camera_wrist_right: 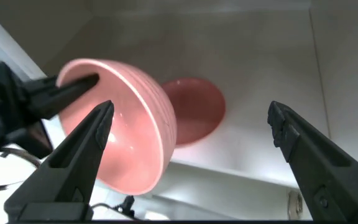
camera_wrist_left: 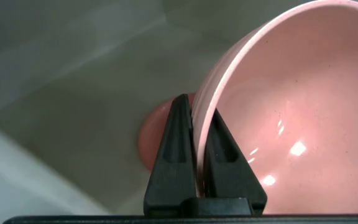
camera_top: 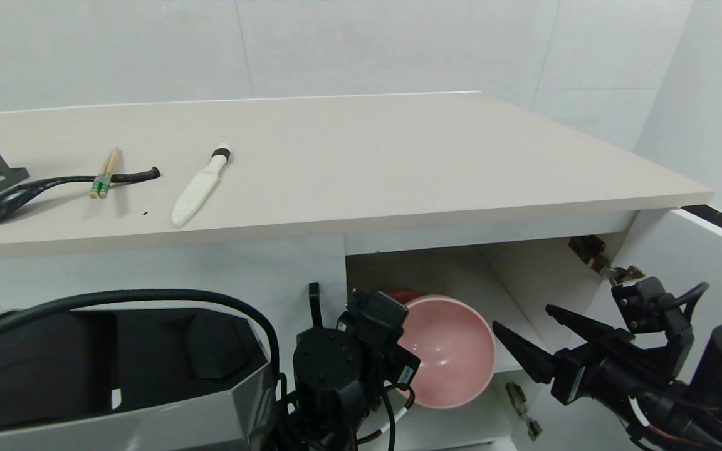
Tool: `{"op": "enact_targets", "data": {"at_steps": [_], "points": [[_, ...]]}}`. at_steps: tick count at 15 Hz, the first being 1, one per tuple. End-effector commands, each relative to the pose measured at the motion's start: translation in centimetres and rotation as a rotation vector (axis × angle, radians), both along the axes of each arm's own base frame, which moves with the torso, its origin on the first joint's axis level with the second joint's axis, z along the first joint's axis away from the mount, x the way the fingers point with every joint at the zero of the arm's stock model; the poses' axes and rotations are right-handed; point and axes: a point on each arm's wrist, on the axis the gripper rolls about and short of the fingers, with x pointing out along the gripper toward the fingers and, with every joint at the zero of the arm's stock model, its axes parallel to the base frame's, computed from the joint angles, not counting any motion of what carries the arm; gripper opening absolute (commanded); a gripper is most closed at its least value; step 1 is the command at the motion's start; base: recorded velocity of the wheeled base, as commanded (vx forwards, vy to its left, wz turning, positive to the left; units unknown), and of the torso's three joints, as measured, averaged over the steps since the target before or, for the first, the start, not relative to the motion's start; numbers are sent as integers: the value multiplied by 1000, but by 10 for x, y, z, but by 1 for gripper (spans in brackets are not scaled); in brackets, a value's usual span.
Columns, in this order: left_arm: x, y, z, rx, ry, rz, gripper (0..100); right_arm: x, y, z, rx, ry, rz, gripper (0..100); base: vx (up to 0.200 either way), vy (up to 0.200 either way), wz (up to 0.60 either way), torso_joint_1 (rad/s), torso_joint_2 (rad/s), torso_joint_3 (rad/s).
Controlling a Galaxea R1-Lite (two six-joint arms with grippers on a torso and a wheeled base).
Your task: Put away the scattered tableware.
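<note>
Left pincer (camera_wrist_left: 196,106) is clamped on the rim of the pink bowl (camera_top: 452,351), which hangs tilted at the mouth of the open cabinet. The red dish (camera_wrist_right: 194,109) sits just beyond it, farther in on the shelf (camera_wrist_right: 260,143), so I'd guess the bowl goes straight in. Right pincer (camera_top: 522,317) is spread wide and empty, just right of the bowl. The ladle (camera_top: 54,186), chopsticks (camera_top: 104,175) and knife (camera_top: 201,185) are up on the desk (camera_top: 398,156), far left.
</note>
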Motion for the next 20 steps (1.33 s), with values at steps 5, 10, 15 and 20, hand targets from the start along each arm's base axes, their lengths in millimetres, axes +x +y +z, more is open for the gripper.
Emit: {"op": "enact_targets", "data": {"at_steps": [5,10,15,20], "points": [[-11,-7,19,-52,-31,-34,0,15,-2,-23,-41,94,-49,100,0,0,0,0,0,0],[-2,-14,30,-101,-68,22,0,13,3,-21,-38,88,-27,100,0,0,0,0,0,0],[2,-27,27,-118,-84,121,0,17,7,-19,-6,76,-24,100,0,0,0,0,0,0],[-2,-37,25,-130,-89,144,0,23,5,-17,6,63,-45,100,0,0,0,0,0,0]]}}
